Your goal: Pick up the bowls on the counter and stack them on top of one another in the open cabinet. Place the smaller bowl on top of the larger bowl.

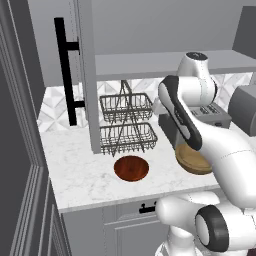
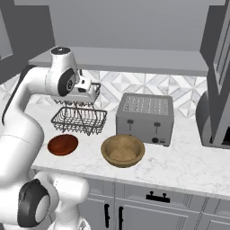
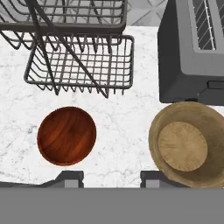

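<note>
From high over the white grey-veined marble counter (image 3: pixel 122 127), the two-finger pincer (image 3: pixel 111 177) looks down with its dark fingertips (image 3: pixel 70 177) set apart and bare marble between them; it is parted and grips nothing. Below it to the left lies the small, shallow, glossy dark reddish-brown round bowl (image 3: pixel 66 135), flat on the slab and clear of everything. Ahead of the pincer, past that bowl, stands the two-tier grey wire basket rack (image 3: pixel 78 65). To the right sits the wider, deeper round bowl of light tan wood (image 3: pixel 190 144) with its thick rim, just in front of the grey boxy toaster (image 3: pixel 192 48). In the left base view, the grey wall cabinet's flat shelf (image 1: pixel 145 65) is above the counter, bare. Neither bowl appears lifted yet, so the step in hand seems to be the first pick. The larger bowl should go first: the pincer would need to shift right, descend and straddle the rim.
</note>
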